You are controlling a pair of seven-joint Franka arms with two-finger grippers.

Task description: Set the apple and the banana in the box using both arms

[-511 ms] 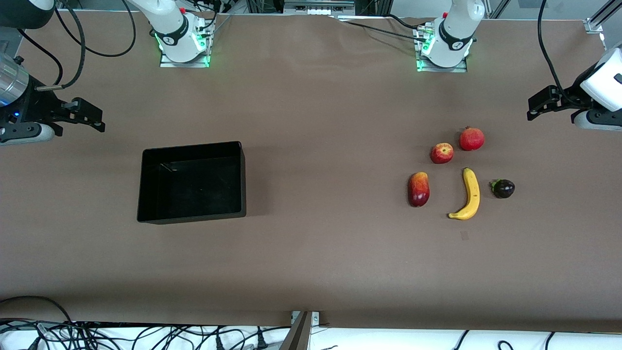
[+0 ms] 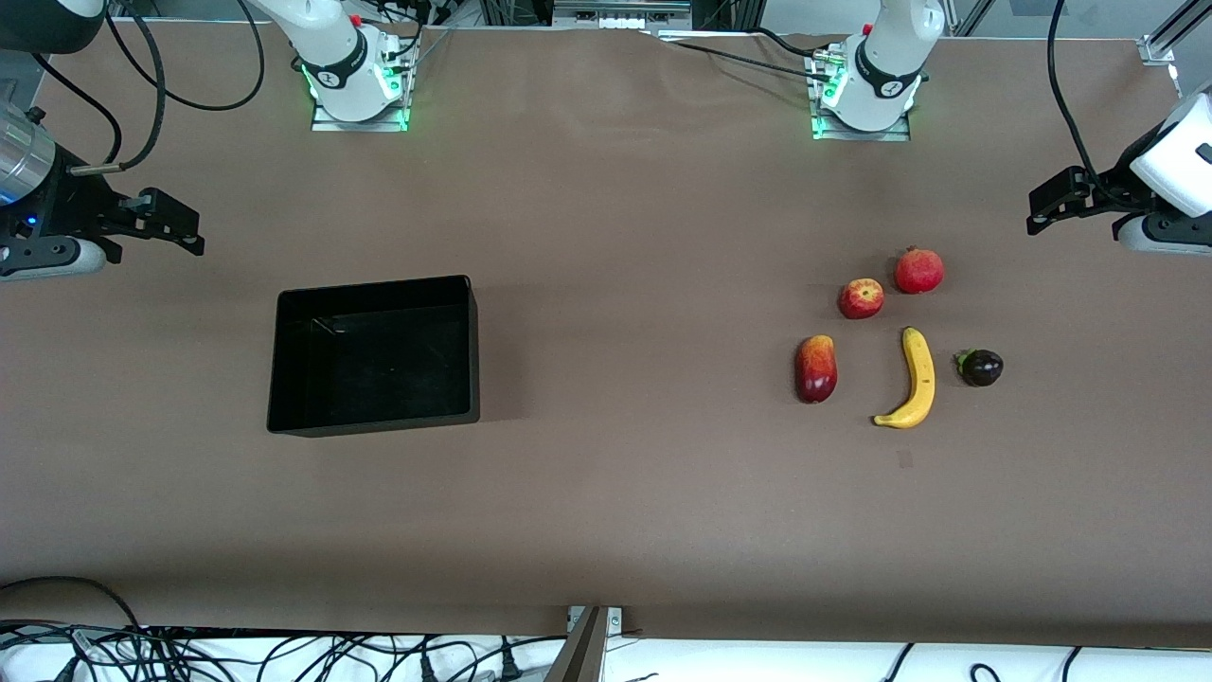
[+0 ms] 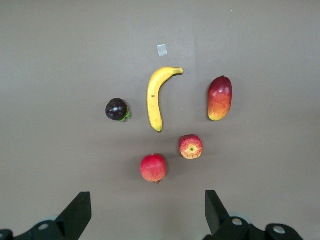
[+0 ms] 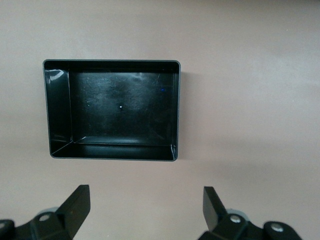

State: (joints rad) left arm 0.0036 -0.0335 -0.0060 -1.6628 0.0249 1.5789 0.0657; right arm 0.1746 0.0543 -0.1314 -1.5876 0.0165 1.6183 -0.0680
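The apple (image 2: 861,298) and the banana (image 2: 913,379) lie among other fruits toward the left arm's end of the table. The banana lies nearer the front camera than the apple. The black box (image 2: 379,360) stands empty toward the right arm's end. My left gripper (image 2: 1046,204) is open and empty, up in the air by the table's end past the fruits. Its wrist view shows the apple (image 3: 191,147) and banana (image 3: 157,97) ahead of the open gripper (image 3: 147,195). My right gripper (image 2: 189,227) is open and empty; its wrist view shows the box (image 4: 112,105) ahead of it (image 4: 145,189).
A uniformly red round fruit with a crown tip (image 2: 918,270) lies beside the apple. A red-orange mango (image 2: 815,368) and a dark purple fruit (image 2: 981,367) flank the banana. A small tape mark (image 2: 905,459) sits nearer the camera. Cables lie along the table's front edge.
The right arm has shifted very slightly. The fruits, the box and the left arm have not moved.
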